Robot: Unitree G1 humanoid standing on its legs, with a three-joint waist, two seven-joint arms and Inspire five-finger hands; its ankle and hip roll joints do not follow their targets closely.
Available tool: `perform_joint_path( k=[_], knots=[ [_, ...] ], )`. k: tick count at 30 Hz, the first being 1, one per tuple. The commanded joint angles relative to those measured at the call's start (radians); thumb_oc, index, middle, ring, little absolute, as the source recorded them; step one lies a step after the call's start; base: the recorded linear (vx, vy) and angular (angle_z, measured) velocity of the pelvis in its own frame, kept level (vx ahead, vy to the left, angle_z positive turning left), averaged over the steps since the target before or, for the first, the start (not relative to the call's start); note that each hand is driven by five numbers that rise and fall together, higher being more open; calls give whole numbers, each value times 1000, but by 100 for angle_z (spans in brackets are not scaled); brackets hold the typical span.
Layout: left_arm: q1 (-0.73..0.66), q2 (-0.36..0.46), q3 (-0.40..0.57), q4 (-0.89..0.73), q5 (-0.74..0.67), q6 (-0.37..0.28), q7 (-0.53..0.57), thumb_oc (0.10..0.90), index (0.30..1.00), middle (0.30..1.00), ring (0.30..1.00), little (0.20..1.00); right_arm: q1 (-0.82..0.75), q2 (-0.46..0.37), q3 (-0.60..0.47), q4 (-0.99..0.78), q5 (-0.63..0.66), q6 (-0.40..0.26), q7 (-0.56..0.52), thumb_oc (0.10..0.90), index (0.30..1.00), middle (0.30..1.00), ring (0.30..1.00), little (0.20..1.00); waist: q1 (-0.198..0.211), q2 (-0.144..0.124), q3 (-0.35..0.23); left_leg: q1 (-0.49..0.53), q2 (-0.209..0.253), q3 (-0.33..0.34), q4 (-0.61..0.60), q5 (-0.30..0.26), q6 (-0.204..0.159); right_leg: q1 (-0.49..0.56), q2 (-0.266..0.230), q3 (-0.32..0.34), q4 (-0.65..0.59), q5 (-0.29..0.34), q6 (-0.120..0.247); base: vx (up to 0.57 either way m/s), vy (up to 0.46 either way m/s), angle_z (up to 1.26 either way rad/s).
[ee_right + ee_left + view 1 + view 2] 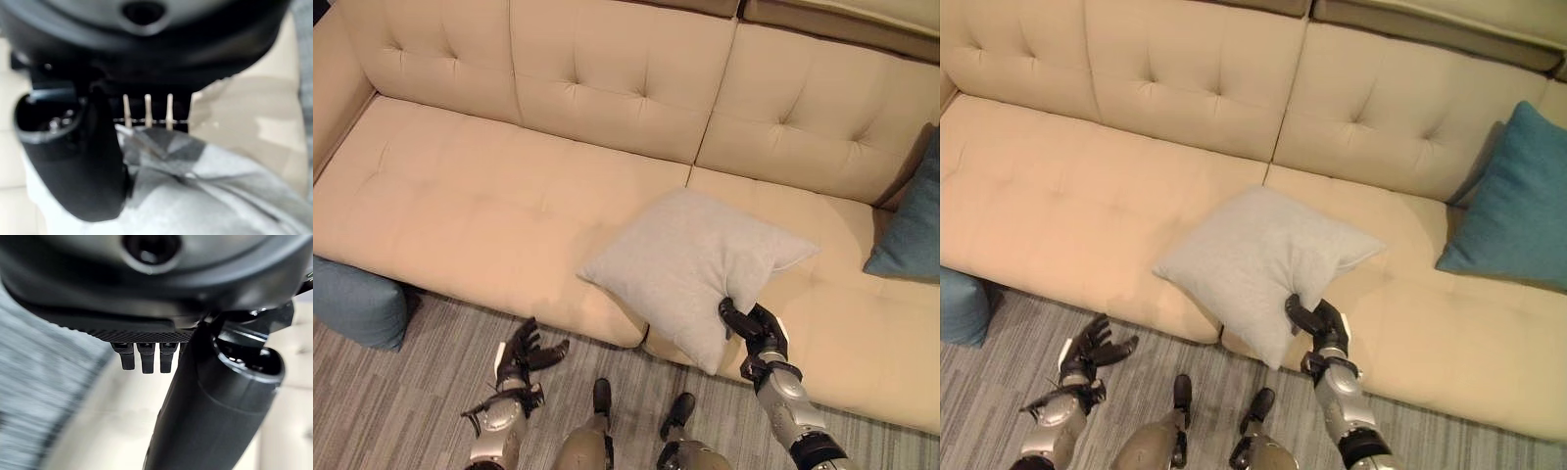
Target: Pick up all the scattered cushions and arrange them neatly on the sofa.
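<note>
A light grey cushion (pixel 690 264) lies tilted over the front edge of the beige sofa (pixel 489 206), near the seam between its two seats. My right hand (pixel 756 331) is shut on the cushion's near right edge; in the right wrist view the thumb (pixel 93 161) presses into the grey cloth (pixel 205 196). A teal cushion (pixel 1518 201) leans against the backrest at the sofa's right end. Another blue cushion (pixel 357 299) sits on the floor by the sofa's left front corner. My left hand (pixel 521 357) hangs over the carpet in front of the sofa, open and holding nothing.
Grey striped carpet (pixel 411 411) runs along the sofa's front. Most of the left seat (pixel 460 196) of the sofa is bare, and so is the stretch of right seat (pixel 1449 323) in front of the teal cushion.
</note>
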State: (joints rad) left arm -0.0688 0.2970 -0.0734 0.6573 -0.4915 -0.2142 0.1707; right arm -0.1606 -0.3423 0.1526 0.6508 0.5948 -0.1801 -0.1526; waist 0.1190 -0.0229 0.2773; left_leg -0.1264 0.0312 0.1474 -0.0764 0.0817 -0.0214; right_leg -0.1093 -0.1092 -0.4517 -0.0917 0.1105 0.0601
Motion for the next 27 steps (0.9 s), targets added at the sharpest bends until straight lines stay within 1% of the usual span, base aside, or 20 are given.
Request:
perform_joint_path(
  k=[1,6,7,8,9,12,13,14,16,17,18,19,22,26,27],
  knots=[
    [-39,38,12,16,-33,-82,10,800,900,900,900,900,3,-37,10,-85,-66,-33,58,400,300,300,300,300,-12,-21,-49,18,-22,-37,-10,-92,-33,11,-46,83,8,-58,107,-5,-24,-7],
    [-124,68,5,42,-31,-71,7,800,900,900,900,900,20,-87,18,-82,-104,-19,93,400,300,300,300,300,-37,-47,-49,21,-13,-22,-11,-95,-34,4,-35,97,4,-51,112,-9,-19,-7],
    [-125,68,5,42,-32,-71,6,800,900,900,900,900,20,-87,18,-82,-104,-19,93,400,300,300,300,300,-36,-47,-49,21,-13,-21,-11,-95,-34,4,-35,97,4,-51,111,-22,-10,-6],
    [-160,81,-4,75,-26,-63,-3,800,900,900,900,900,17,-98,23,-91,-103,-19,103,400,300,300,300,300,-45,-56,-48,16,-8,-16,-11,-94,-34,-7,-30,104,5,-47,113,-18,-10,-8],
    [-160,81,-4,75,-27,-63,-3,800,900,900,900,900,17,-98,23,-91,-103,-19,103,400,300,300,300,300,-45,-56,-48,15,-8,-16,-11,-94,-34,-7,-30,104,5,-47,113,-38,-21,-11],
    [-215,99,-22,111,-39,-56,-22,800,900,900,900,900,9,-116,36,-116,-97,-18,121,400,300,300,300,300,-58,-77,-42,0,1,-8,-11,-89,-36,-29,-19,119,4,-35,115,-46,-38,-20],
    [-251,112,-28,124,-55,-53,-32,800,900,900,900,900,4,-122,45,-129,-83,-17,133,400,300,300,300,300,-67,-93,-39,-14,8,-4,-11,-84,-37,-47,-11,125,4,-29,115,-53,-57,-16],
    [-266,118,-32,130,-62,-50,-37,800,900,900,900,900,3,-127,49,-138,-81,-17,138,400,300,300,300,300,-73,-100,-39,-18,11,-3,-11,-82,-38,-55,-8,127,4,-26,116,-50,-50,-15],
    [-303,136,-40,137,-74,-48,-46,800,900,900,900,900,-2,-136,62,-146,-80,-15,146,400,300,300,300,300,-84,-113,-39,-32,18,2,-10,-78,-40,-71,-2,134,4,-20,116,-23,-23,-21],
    [-303,136,-40,137,-74,-49,-46,800,900,900,900,900,-2,-136,62,-146,-80,-15,146,400,300,300,300,300,-83,-113,-39,-32,18,2,-10,-78,-40,-71,-2,134,4,-20,116,-17,-19,-15],
    [-317,143,-46,143,-77,-48,-49,800,900,900,900,900,-5,-135,66,-148,-75,-13,150,400,300,300,300,300,-88,-118,-39,-37,21,4,-10,-77,-41,-77,0,137,4,-18,116,-27,-16,-6],
    [-348,151,-62,155,-80,-46,-60,800,900,900,900,900,-12,-135,75,-159,-63,-14,159,400,300,300,300,300,-98,-128,-40,-48,24,9,-8,-74,-42,-90,4,142,4,-14,116,-34,-16,0],
    [-368,155,-66,156,-90,-43,-68,800,900,900,900,900,-17,-134,80,-171,-57,-14,163,400,300,300,300,300,-104,-135,-38,-54,26,14,-5,-72,-44,-100,6,146,4,-9,116,-7,-2,-12],
    [-381,107,-91,107,-151,-47,-90,800,900,900,900,900,-19,-112,96,-180,-67,-10,165,400,300,300,300,300,-112,-142,-35,-62,25,15,-3,-71,-42,-112,7,151,4,-5,113,-5,-5,-7],
    [-381,107,-91,107,-151,-47,-89,800,900,900,900,900,-19,-112,96,-180,-67,-10,165,400,300,300,300,300,-112,-142,-35,-62,25,15,-3,-71,-42,-112,7,151,4,-5,113,0,0,0]
  ],
)
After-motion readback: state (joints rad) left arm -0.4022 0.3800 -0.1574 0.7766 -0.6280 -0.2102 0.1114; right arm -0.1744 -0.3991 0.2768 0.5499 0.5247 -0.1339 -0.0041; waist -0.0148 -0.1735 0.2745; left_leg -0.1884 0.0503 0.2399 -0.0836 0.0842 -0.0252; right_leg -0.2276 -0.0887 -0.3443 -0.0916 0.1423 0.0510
